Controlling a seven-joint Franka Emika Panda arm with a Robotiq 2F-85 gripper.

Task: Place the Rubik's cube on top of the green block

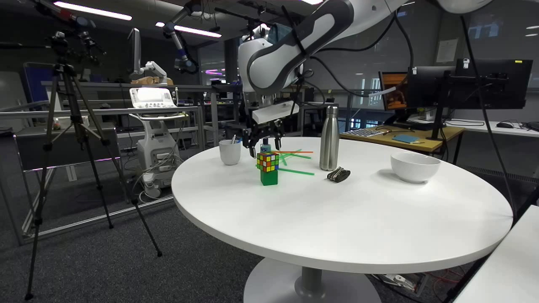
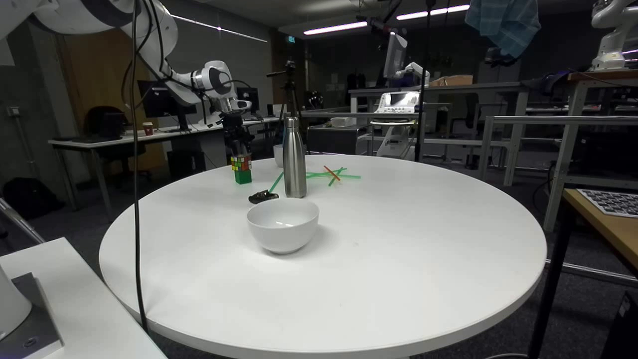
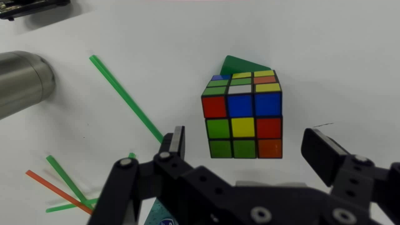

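Observation:
The Rubik's cube (image 1: 268, 162) sits on top of the green block (image 1: 269, 177) on the round white table. The stack also shows in an exterior view, with the cube (image 2: 241, 163) above the block (image 2: 243, 176). In the wrist view the cube (image 3: 245, 114) covers most of the block; one dark green corner (image 3: 242, 65) shows past its far edge. My gripper (image 1: 266, 147) is open just above and behind the cube. In the wrist view its fingers (image 3: 243, 137) are spread wide on either side of the cube, with gaps on both sides. Nothing is held.
A steel bottle (image 1: 329, 141) stands beside a dark small object (image 1: 338, 174). A white cup (image 1: 230, 152) and a small teal bottle (image 1: 265, 147) stand close to the gripper. Green sticks and an orange stick (image 3: 59, 192) lie nearby. A white bowl (image 2: 283, 227) stands farther off.

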